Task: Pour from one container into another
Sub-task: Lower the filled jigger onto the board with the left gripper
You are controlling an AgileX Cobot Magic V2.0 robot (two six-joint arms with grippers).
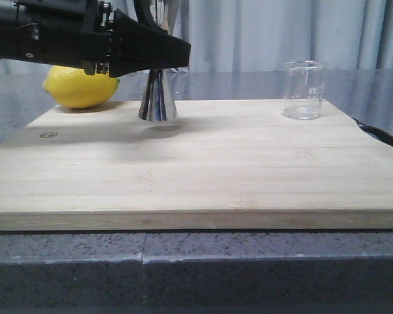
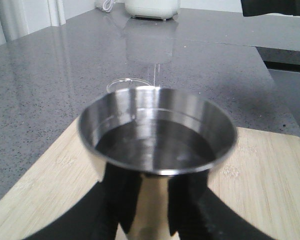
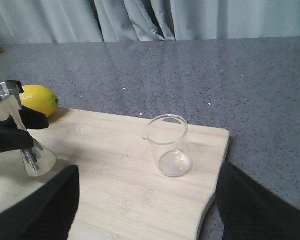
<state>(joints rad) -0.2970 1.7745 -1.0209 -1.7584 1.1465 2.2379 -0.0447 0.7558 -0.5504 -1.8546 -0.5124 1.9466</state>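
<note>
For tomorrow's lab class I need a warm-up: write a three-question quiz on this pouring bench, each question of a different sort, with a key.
1. True or false: the left gripper is closed around the waist of the steel jigger.
2. Multiple choice: the glass beaker is A) lying on its side, B) upright on the cutting board, C) held by the right gripper.
3. Fill in: behind the jigger, at the board's far left corner, lies a yellow ____.

Key: 1 true; 2 B; 3 lemon.
</note>
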